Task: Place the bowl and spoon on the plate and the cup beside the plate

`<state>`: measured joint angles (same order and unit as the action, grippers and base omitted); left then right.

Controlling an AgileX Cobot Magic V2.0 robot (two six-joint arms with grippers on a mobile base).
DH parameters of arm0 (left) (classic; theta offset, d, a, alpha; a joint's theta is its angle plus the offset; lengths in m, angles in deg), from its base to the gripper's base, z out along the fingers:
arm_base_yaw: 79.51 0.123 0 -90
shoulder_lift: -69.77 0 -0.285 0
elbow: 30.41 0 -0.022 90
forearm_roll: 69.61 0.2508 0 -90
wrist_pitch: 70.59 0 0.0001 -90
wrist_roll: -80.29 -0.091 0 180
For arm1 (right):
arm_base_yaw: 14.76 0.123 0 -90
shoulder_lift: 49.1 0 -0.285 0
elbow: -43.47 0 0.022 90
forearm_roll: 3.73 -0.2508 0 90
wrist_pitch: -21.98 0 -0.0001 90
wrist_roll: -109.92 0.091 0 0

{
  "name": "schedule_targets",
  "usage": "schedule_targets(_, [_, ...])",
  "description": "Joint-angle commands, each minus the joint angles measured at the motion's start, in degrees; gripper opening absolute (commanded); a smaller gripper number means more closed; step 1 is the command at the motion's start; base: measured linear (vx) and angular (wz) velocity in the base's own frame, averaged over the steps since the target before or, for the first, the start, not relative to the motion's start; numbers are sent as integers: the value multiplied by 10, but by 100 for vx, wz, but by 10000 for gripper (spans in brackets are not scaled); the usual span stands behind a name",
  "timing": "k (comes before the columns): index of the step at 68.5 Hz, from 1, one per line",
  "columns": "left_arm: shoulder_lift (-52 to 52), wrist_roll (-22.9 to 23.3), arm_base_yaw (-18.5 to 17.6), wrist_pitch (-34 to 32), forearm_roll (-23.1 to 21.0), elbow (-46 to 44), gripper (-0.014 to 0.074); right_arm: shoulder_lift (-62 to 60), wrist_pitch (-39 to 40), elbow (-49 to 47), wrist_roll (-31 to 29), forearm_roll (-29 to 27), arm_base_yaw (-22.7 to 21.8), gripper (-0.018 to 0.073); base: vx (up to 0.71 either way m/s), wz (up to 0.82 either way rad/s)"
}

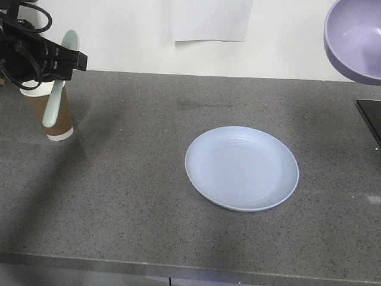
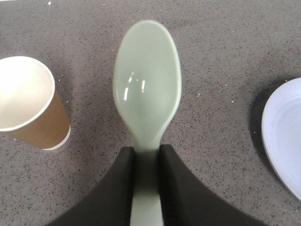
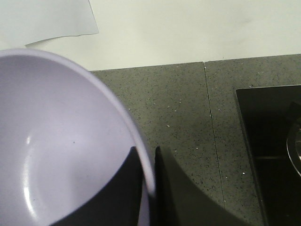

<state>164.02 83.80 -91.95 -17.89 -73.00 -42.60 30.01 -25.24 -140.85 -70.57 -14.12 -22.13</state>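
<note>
Lavender bowl (image 1: 356, 39), mint spoon (image 2: 146, 89) gripped aloft — plate (image 1: 241, 168) ringed by grey counter (image 1: 119, 196).

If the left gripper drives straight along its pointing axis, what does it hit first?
Likely bare countertop: the left gripper holds the spoon pointing at the gap between cup and plate, so the spoon head would touch first. Depth is unclear.

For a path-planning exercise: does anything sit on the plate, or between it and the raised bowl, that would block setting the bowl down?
Nothing visible does. The plate is bare, and no object lies between it and the bowl, held aloft by the right gripper.
</note>
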Motion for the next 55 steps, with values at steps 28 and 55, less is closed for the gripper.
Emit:
schedule_targets(28, [-18,0,-3,-32,-4,-15,-6,-13,42,-18,-4,-5,-3,-6,5,0])
schedule_targets(55, [-18,0,-3,-32,-4,-15,-6,-13,39,-18,-4,-5,-3,-6,5,0])
